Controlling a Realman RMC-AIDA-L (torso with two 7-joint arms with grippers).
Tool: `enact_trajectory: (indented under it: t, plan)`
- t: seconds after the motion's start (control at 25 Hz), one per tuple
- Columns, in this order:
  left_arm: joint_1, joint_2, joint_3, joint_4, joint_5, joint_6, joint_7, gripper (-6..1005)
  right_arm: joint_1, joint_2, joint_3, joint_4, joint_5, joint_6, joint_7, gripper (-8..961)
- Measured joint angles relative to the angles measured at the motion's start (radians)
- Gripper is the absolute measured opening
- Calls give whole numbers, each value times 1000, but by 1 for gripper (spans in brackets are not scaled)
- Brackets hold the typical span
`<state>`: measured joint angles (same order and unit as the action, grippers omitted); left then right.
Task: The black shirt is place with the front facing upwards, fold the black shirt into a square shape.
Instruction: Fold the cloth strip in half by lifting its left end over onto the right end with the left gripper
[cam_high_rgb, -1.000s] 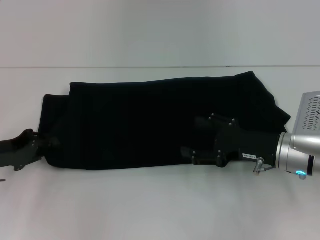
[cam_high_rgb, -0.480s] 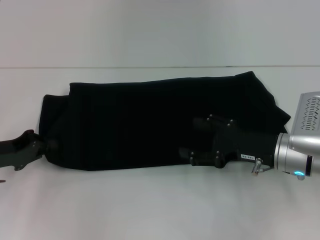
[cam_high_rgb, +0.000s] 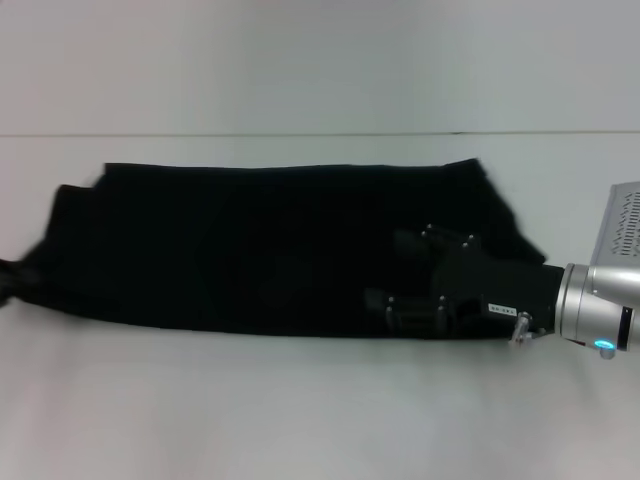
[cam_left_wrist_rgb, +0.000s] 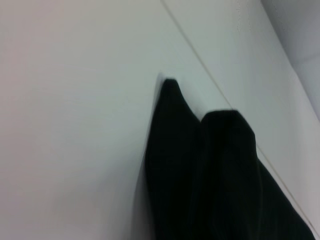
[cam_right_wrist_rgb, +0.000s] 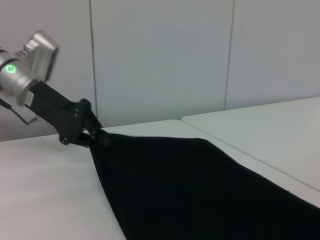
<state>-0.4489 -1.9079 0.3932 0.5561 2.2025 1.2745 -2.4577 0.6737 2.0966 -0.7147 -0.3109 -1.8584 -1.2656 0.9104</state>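
The left gripper is working one end of the black shirt (cam_high_rgb: 280, 250), which is lying as a long, narrow band across the white table (cam_high_rgb: 320, 420), its long axis running side to side in front of me. I am seeing the right gripper (cam_high_rgb: 385, 275) lying low over the shirt's right portion, near the front edge, its two fingers parted with dark cloth under and between them; they are not pinching the fabric.

The left gripper (cam_right_wrist_rgb: 97, 137) is sitting at the far left tip of the band. In the right wrist view its fingers are drawn together on the shirt's corner, and the cloth is stretching away from that point in a taut sheet. In the head view this gripper is almost out of sight at the left border.

So the shirt is lying between the two end effectors, each one at its own end. I am judging that the coming move is turning on this axis: one end carried along the length, over toward the other, shortening the band toward a square.
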Motion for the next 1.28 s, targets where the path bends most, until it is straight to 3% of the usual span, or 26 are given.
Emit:
enact_trajectory:
  t: [0.28, 0.68, 0.88, 1.08, 1.28]
  plan:
    - [21, 43, -78, 38, 26, -5, -1, 14, -9, -3, 2, -4, 4, 1, 5, 930]
    - [-6, 58, -131, 43, 43, 68, -9, 14, -13, -4, -6, 0, 3, 27, 4, 930]
    - [-60, 72, -187, 45, 9, 203, -12, 14, -18, -4, -5, 2, 2, 33, 6, 930]
    - [-152, 79, -176, 44, -47, 288, -27, 14, -34, -4, 0, 3, 3, 37, 5, 929]
    - [-278, 53, -83, 40, -50, 305, -39, 14, -52, -3, 2, 3, 4, 42, 6, 929]
